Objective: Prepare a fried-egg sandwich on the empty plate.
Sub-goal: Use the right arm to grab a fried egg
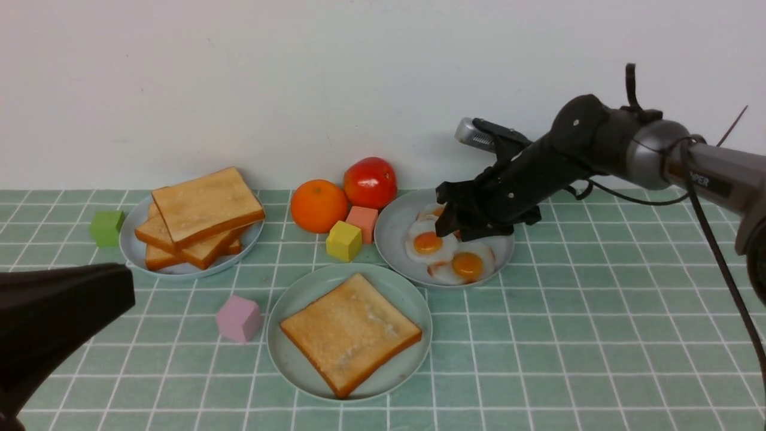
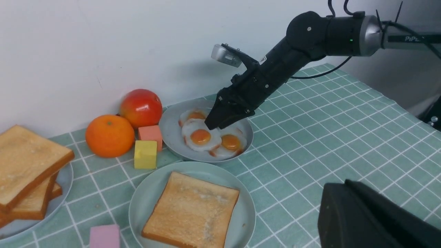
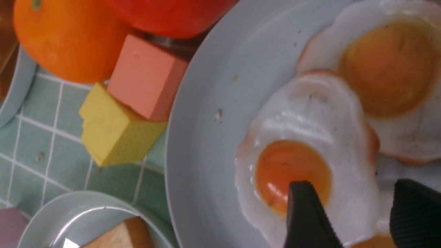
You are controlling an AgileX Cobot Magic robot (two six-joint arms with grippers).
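The left gripper [image 1: 60, 317], black and blurred, is nearest; its finger spacing cannot be determined. The round pale mint-green plate [image 1: 281, 359], low-rimmed, sits front centre and carries one square golden-brown toast slice [image 1: 350, 332] with a darker crust and porous top, lying flat.

There are four matte cubes: pink cube [image 1: 238, 318], yellow cube [image 1: 343, 240], salmon cube [image 1: 362, 220], green cube [image 1: 106, 227].

There are two pale grey-blue plates. The right plate [image 1: 392, 233] carries three glossy white fried eggs [image 1: 428, 242] with orange yolks, and the left plate [image 1: 128, 245] carries stacked toast [image 1: 206, 203]. The right gripper [image 1: 449, 226] is above the eggs with its jaws apart.

Rearmost are one orange [image 1: 318, 205] and one red tomato [image 1: 370, 182].

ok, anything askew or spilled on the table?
Nothing spilled. The toast stack on the left plate is fanned unevenly, with the top slice twisted off the others. The eggs lie overlapped on the right plate.
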